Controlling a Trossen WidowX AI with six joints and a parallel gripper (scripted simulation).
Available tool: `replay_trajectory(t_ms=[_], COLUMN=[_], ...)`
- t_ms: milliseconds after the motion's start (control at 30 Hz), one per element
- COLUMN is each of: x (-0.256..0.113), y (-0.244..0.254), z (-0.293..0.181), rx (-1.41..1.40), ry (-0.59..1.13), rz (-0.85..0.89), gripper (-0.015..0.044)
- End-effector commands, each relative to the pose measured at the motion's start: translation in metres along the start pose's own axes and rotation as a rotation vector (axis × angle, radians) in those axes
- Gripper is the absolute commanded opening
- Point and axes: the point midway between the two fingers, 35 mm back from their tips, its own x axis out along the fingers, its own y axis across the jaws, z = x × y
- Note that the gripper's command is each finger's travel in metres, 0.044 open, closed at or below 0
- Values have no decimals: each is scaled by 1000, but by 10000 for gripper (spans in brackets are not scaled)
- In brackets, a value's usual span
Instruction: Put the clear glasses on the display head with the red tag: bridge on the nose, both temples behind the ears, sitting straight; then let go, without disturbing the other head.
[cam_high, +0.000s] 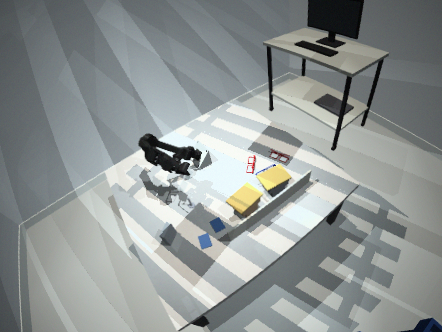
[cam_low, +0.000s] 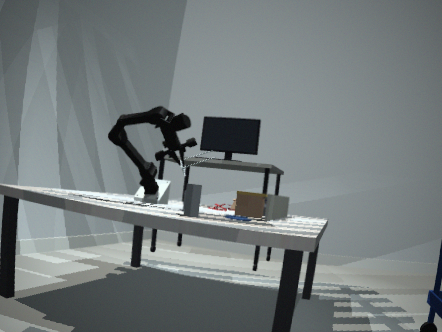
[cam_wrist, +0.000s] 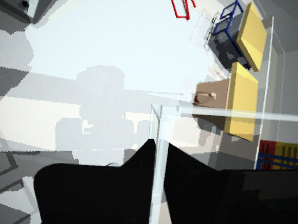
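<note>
My gripper (cam_wrist: 155, 144) (cam_low: 183, 161) is shut on the clear glasses (cam_wrist: 225, 112), holding them above the table. One pale bar runs down between the fingertips; another reaches right across the wrist view. The tan head (cam_wrist: 212, 112) (cam_low: 250, 205) has a yellow top, a small nose and a small red spot near it. In the wrist view it is ahead and right of the fingertips, apart from them, with the long bar crossing over it in the picture. The dark head (cam_wrist: 227, 52) (cam_high: 281, 188), also yellow-topped, wears blue glasses (cam_wrist: 223, 25). Whether the red spot is the tag is unclear.
A long grey wall (cam_high: 272, 207) (cam_low: 278, 208) stands behind the heads. Red glasses (cam_high: 251, 164) (cam_wrist: 181, 10) and a second red pair (cam_high: 279, 156) lie on the table. Two blue squares, one nearer the heads (cam_high: 217, 224), lie near a grey block (cam_high: 167, 234) (cam_low: 192, 200).
</note>
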Motion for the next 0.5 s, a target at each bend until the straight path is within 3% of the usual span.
replay_trajectory(t_ms=[0, 467], x=[15, 58], y=[-11, -37], z=[7, 39], rx=[40, 140], ry=[-7, 25], rz=[60, 240], gripper=[0, 0])
